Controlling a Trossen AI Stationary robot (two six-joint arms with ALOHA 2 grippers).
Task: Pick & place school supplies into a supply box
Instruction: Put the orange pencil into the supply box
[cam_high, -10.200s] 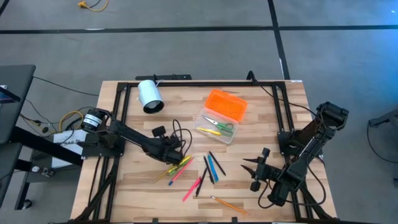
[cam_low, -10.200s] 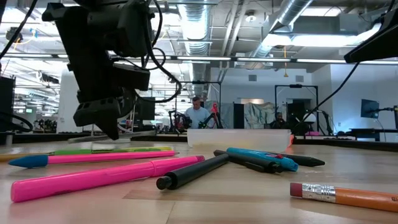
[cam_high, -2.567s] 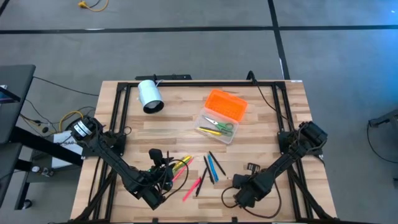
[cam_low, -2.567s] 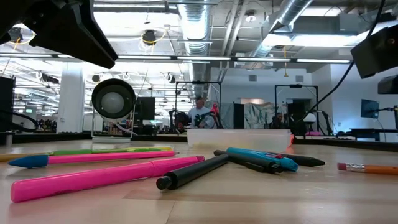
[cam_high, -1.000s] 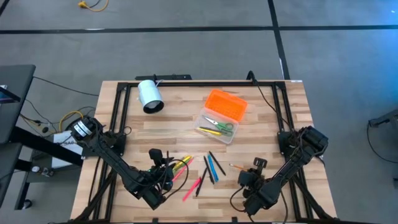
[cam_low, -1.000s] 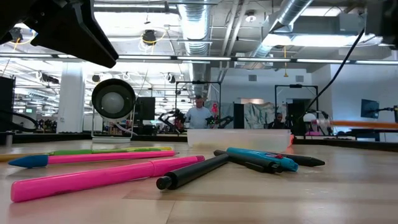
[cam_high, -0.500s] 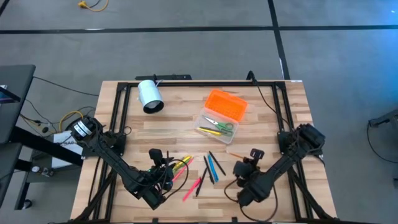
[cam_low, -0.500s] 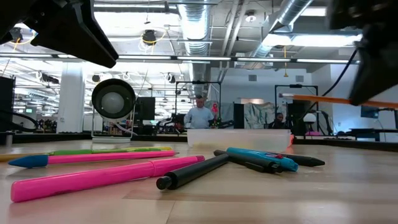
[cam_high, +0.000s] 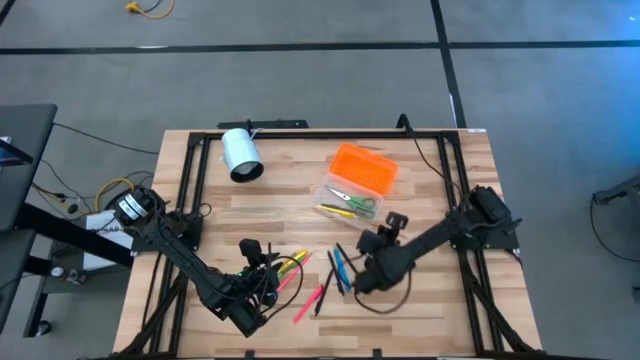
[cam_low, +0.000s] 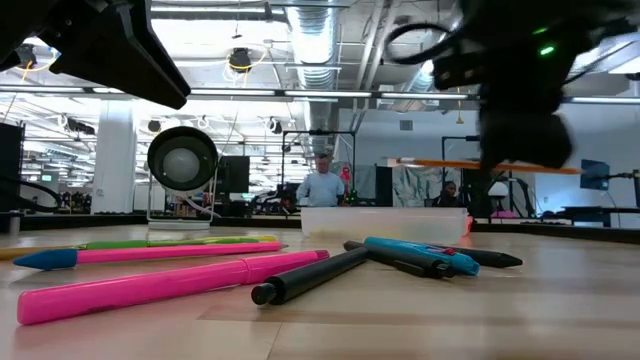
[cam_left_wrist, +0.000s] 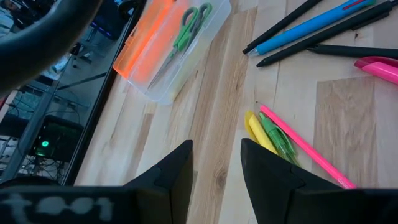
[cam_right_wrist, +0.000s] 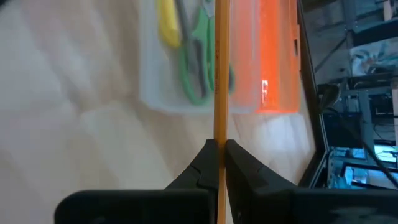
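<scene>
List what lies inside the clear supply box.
Green-handled scissors and a yellow pen lie in the supply box. The right wrist view shows the held orange pencil covering a strip of it.

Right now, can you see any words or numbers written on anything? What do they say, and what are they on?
Only the blurred white lettering on the left gripper can be read, roughly as "tool".
supply box: no label shows on its orange lid or clear base.
pens on the table: no print can be made out.
pencil, held in the right gripper: no lettering visible.
white cylinder: plain.
Screens in the room behind the table: too small and blurred to read.
</scene>
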